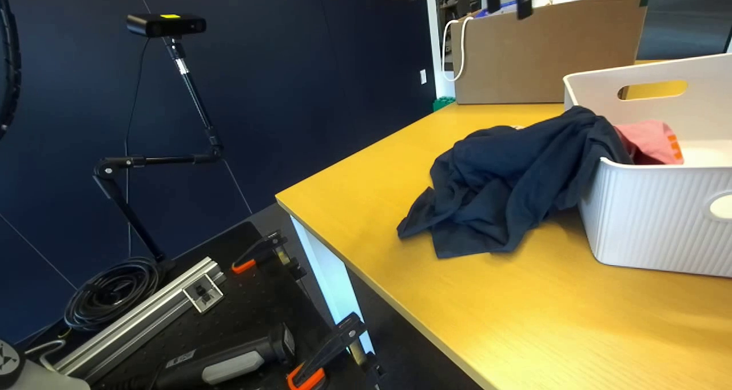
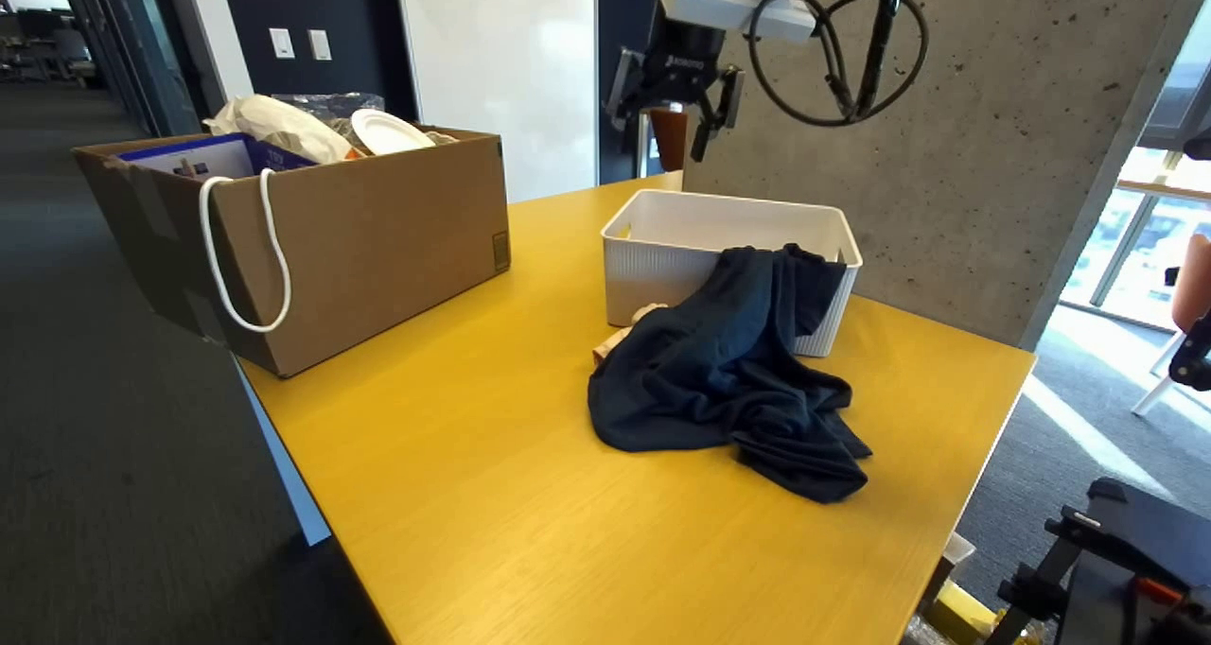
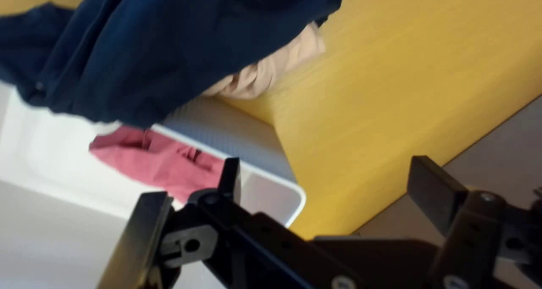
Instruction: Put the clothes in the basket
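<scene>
Starting at the left of the wrist view, the dark blue cloth (image 3: 178, 47) spreads across the upper part, slung over the long wall of the white basket (image 3: 245, 143): one end goes past the rim, while most of what shows lies outside on the counter (image 3: 402, 102). Below it, inside the basket, is a pink cloth (image 3: 169, 164). Further right, a peach cloth (image 3: 271, 70) shows past the blue edge, on the counter beside that wall; whether it touches the basket I cannot tell. Next comes the hand (image 3: 328, 174), its fingers (image 3: 436, 191) spread wide with nothing between them, one over the basket's end and the other out beyond its corner. So the blue cloth lies ahead and to the left of the hand here, and well below it; in an exterior view the hand (image 2: 667, 125) hangs high by the basket's left end, while the cloth crosses the rim near the right end and trails toward the front of that view. Its long way runs across the wall, from the rim out over the counter, rather than along it. With only this one hand to do the work, the next move probably calls for travelling along the wall, coming down on the outer part and bringing that inward. Gripping just the fold on the rim could leave the tail hanging outside. The peach cloth likely has to follow, since it too is out of the basket.
</scene>
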Controlling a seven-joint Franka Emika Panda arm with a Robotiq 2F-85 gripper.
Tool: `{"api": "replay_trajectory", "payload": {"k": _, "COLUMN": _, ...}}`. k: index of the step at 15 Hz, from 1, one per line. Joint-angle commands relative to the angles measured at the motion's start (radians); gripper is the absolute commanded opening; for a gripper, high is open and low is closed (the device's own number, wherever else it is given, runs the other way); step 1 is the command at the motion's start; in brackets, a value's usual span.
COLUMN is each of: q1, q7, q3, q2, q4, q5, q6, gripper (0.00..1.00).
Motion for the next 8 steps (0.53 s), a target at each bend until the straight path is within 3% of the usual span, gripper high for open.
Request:
{"api": "replay_trajectory", "payload": {"k": 1, "q1": 0.091, "q7": 0.223, "q3": -0.016, "q2": -0.064, "q4": -0.206, "q5": 0.0, "q6": 0.01, "gripper": 1.0}}
{"api": "replay_trajectory", "payload": {"k": 4, "q1": 0.143, "q7": 0.389, "q3": -0.036, "q2": -0.106, "q4": -0.359, "q5": 0.007, "q6": 0.057, "gripper": 1.0}}
{"api": "replay_trajectory", "payload": {"k": 6, "q1": 0.165, "q7": 0.419, "q3": -0.045, "q2": -0.145, "q4": -0.453, "q5": -0.021, "q6": 0.108, "gripper": 1.0}}
{"api": "replay_trajectory", "payload": {"k": 7, "q1": 0.145, "q7": 0.378, "q3": -0.024, "q2": -0.043, "q4": -0.3, "q5": -0.008, "q6": 0.057, "gripper": 1.0}}
{"api": "replay_trajectory", "payload": {"k": 8, "q1": 0.15, "q7": 0.392, "q3": -0.027, "q2": -0.062, "q4": -0.343, "q5": -0.012, "q6": 0.077, "gripper": 1.0}}
